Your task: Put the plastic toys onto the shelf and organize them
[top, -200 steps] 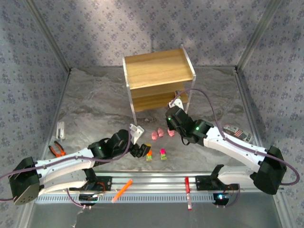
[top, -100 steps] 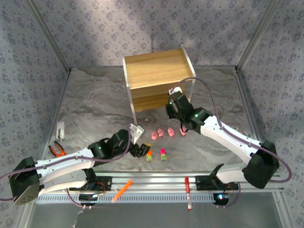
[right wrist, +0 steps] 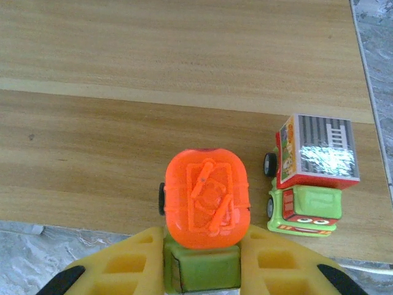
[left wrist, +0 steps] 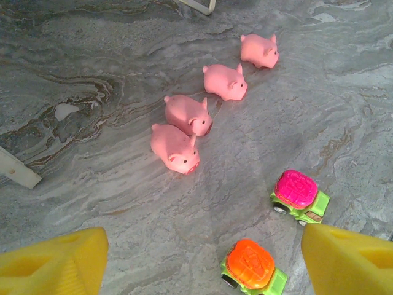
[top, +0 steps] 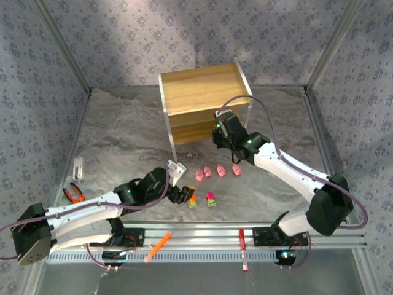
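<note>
Ladder print point(right wrist: 332, 136) on toy truck point(right wrist: 307, 206)

L gripper point(left wrist: 204, 238) wide, R gripper point(right wrist: 204, 241) clamped

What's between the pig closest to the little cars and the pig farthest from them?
Two more pink pigs sit there: the second pig and the third pig, between the closest pig and the farthest pig. The left wrist view shows it.

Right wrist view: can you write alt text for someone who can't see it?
The right gripper clamps an orange-topped green toy car at the near edge of a wooden shelf board. A toy truck, green with a red box and striped silver roof, stands on the board beside it, on the picture's right.
</note>
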